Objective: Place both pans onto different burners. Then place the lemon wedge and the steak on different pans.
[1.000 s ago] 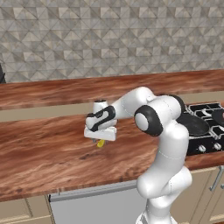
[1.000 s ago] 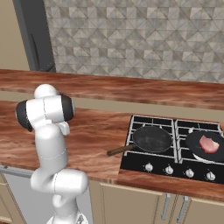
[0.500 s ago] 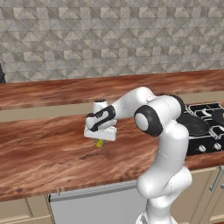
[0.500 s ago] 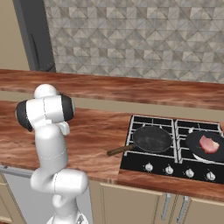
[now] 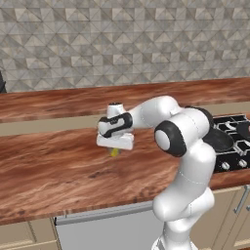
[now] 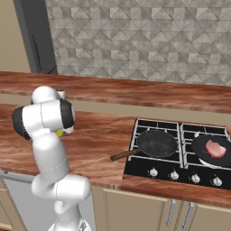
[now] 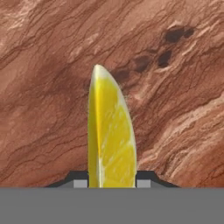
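My gripper [image 5: 115,147] hangs low over the wooden counter, left of the cooktop, shut on the yellow lemon wedge [image 5: 114,153]. In the hand view the lemon wedge [image 7: 110,135] stands upright between my gripper's [image 7: 109,183] two dark fingertips [image 7: 80,183], with the counter behind it. One black pan [image 6: 156,143] with a brown handle [image 6: 122,155] sits on the left burner of the black cooktop [image 6: 177,168]. The other pan [image 6: 204,154] is on the right burner and holds the pink steak [image 6: 215,148].
A raised wooden ledge [image 5: 58,105] runs along the tiled wall behind the counter. The counter's front edge [image 5: 73,207] lies well away from my hand. A dark tall unit [image 6: 38,40] stands at the far left. Silver knobs [image 6: 173,175] line the cooktop's front.
The jaws have closed on the lemon wedge. The arm has moved up a little, and the pans and steak stay where they were.
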{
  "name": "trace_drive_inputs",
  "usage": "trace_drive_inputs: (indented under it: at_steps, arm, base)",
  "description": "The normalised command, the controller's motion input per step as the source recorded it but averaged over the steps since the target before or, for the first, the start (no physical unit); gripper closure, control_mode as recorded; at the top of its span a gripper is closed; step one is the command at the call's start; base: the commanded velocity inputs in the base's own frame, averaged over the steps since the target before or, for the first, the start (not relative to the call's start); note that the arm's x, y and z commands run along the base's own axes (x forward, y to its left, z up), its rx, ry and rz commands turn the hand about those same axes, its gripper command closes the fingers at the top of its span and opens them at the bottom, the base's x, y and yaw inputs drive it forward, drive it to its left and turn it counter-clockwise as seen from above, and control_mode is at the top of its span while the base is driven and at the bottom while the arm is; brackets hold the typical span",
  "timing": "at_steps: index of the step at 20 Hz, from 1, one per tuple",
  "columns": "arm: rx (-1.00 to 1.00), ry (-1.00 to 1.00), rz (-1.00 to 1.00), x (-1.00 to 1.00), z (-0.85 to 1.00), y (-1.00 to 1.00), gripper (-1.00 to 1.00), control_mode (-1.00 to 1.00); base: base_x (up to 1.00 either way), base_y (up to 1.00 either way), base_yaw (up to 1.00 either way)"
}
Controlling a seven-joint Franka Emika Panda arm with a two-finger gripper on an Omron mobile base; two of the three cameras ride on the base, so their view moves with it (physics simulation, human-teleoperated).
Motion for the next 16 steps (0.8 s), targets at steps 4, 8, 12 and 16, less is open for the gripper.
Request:
trace_drive_inputs:
  at_steps: [4,8,12,16]
  arm:
    - [0.0,0.01,0.0,0.0,0.36,-0.47,1.0,-1.0]
    - [0.0,0.0,0.0,0.0,0.39,-0.51,1.0,-1.0]
    - [0.0,0.0,0.0,0.0,0.39,-0.53,1.0,-1.0]
    - [0.0,0.0,0.0,0.0,0.33,-0.62,1.0,-1.0]
  base:
    - [0.0,0.0,0.0]
    - [0.0,0.0,0.0]
    - [0.0,0.0,0.0]
    - [0.0,0.0,0.0]
